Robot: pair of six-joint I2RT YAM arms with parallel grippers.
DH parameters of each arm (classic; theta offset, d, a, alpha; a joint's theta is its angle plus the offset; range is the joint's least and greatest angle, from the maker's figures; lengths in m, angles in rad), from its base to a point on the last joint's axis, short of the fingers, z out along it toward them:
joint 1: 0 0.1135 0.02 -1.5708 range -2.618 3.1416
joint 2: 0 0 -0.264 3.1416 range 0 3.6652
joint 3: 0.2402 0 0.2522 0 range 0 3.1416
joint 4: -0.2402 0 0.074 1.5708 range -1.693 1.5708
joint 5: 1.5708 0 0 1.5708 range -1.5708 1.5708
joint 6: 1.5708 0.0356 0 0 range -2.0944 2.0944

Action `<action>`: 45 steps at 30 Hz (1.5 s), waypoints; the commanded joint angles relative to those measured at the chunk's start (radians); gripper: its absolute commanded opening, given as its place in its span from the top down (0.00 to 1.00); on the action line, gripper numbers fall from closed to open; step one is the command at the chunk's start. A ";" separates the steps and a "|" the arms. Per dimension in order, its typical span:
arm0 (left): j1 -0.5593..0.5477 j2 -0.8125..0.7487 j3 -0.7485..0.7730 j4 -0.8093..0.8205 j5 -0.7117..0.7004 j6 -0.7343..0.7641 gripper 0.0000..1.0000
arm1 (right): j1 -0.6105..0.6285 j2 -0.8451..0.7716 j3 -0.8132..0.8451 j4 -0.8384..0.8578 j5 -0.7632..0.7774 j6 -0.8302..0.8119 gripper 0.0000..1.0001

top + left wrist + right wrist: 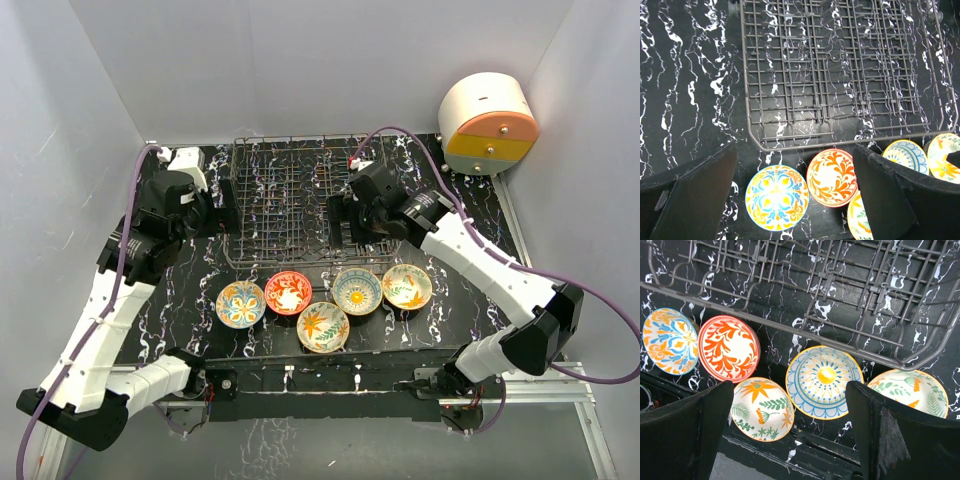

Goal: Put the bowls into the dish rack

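Left hand [226, 208] on a bent arm rising from 7 o'clock, poised at the 9 o'clock side of the dish rack [285, 195], pointing sideways toward the rack, tilted down. Right hand [341, 220] on a folded arm, elbow out at 4 o'clock, hanging over the rack's 5 o'clock part.

Black counter [190, 300] veined with white, pale grey walls [300, 60] around it, round white, orange and yellow drawer unit [488, 125] at 1 o'clock.

Five bowls [241, 304] upright on the counter just beside the rack's 6 o'clock edge, all outside it: four in a row, with the orange-green bowl [323, 326] nearer the arm bases, between the red bowl [288, 292] and the blue-yellow bowl [357, 290].

Both hands spread wide, gripping nothing, clear of the bowls.
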 commanded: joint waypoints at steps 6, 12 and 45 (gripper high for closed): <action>-0.006 -0.021 0.107 0.031 -0.135 0.004 0.03 | -0.020 -0.037 0.002 0.054 0.001 -0.068 0.01; -0.006 -0.049 0.131 0.026 -0.232 -0.037 0.03 | -0.017 -0.065 -0.063 0.105 -0.106 -0.090 0.02; -0.006 -0.196 0.358 -0.187 -0.574 -0.238 0.03 | 0.526 0.547 0.334 0.364 -0.252 -0.318 0.13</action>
